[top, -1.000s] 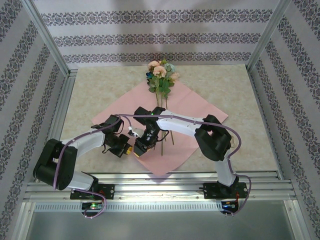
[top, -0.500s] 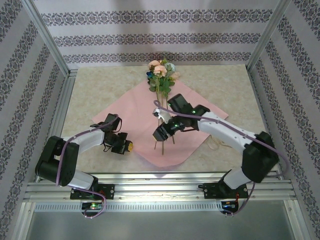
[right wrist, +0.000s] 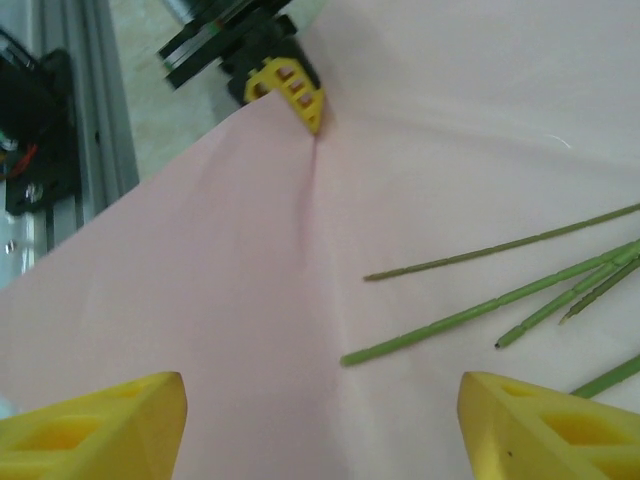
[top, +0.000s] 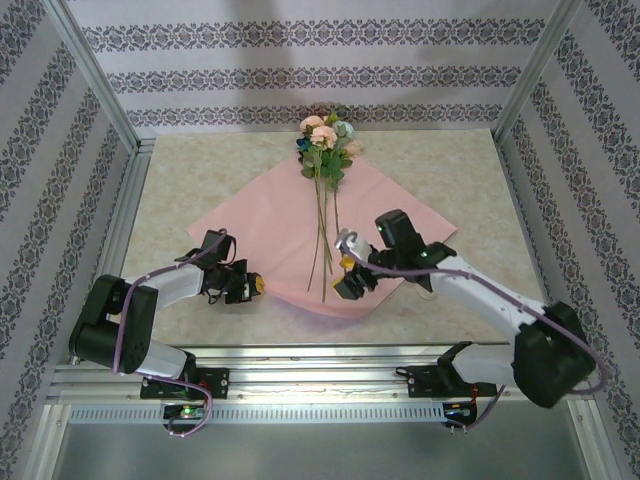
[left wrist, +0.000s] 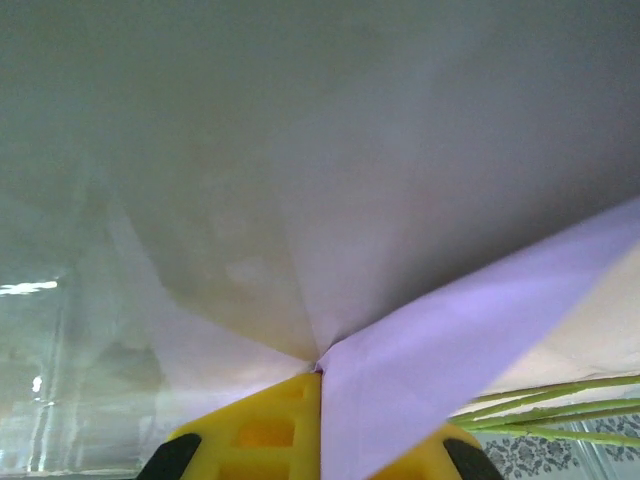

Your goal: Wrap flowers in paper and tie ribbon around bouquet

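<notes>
**A:** Top view: what is each claw doing?

**B:** The left gripper (top: 250, 288) is pinching the near-left edge of the paper (top: 270, 215), which is lying pink face up. The right gripper (top: 348, 283) is hovering spread, with the stems (top: 322, 235) ending just beside it. The flowers (top: 325, 140) are lying well beyond it, past the sheet's far corner.

**A:** Left wrist view?

**B:** The yellow fingers (left wrist: 250, 435) are pressing together on a lilac fold slanting up to the right from them.

**A:** Right wrist view?

**B:** The jaws are standing wide apart above the sheet, stem ends lying ahead, toward the right. The paper is probably light, floppy and easily creased, so an edge or corner seems the best hold. The stems look thin and stiff, a safer hold than the blooms.
</notes>
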{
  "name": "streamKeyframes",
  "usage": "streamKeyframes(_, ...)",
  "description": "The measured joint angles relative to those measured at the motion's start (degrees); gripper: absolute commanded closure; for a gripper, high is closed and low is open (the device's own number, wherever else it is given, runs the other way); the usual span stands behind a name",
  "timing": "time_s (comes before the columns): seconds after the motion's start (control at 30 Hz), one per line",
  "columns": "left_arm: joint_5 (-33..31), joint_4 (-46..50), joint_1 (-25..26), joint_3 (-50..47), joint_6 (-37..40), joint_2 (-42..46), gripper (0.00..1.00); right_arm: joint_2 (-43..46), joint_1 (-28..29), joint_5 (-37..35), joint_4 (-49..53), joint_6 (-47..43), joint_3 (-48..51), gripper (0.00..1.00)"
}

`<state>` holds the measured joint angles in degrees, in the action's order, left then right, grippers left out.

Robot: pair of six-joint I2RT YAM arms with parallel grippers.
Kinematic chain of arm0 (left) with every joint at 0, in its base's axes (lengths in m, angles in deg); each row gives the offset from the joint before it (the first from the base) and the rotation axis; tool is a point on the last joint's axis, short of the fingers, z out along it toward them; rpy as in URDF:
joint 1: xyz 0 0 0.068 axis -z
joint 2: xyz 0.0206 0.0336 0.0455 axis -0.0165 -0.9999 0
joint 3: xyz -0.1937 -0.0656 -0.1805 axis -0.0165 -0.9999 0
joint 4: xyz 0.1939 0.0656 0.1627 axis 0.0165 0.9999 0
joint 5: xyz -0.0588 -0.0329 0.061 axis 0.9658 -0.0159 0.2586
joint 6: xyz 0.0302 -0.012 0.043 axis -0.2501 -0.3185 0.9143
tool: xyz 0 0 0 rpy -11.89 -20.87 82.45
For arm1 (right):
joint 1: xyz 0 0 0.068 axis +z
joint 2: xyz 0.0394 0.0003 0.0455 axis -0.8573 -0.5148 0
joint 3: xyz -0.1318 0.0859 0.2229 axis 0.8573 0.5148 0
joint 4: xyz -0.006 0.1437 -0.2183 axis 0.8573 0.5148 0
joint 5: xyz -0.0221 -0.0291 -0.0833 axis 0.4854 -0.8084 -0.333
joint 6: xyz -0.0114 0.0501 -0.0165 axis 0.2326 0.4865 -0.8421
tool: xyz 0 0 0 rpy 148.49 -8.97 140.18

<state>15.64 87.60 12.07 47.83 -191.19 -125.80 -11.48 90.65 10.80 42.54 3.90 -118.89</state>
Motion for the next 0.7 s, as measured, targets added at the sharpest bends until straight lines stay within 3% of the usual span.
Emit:
streamKeyframes(0.2, -0.42, -1.81, -0.02, -0.81, -1.40, 0.55, 1.00, 7.26, 1.25, -0.79, 1.22, -5.84, 3.52, 0.24)
streamKeyframes(0.33, -0.44, -2.51, -0.02, -1.16, -1.99, 0.76, 1.00, 8.85, 7.28, -4.26, 1.25, -7.93, 5.95, 0.25)
streamKeyframes(0.5, -0.59, -3.15, -0.02, -1.53, -2.29, 1.07, 1.00, 4.04, 12.59, -10.03, -0.31, -8.13, 6.49, 0.28)
streamKeyframes(0.7, -0.61, -3.34, -0.02, -1.62, -2.51, 1.20, 1.00, -3.85, 12.85, -14.62, -0.17, -7.85, 2.97, 0.35)
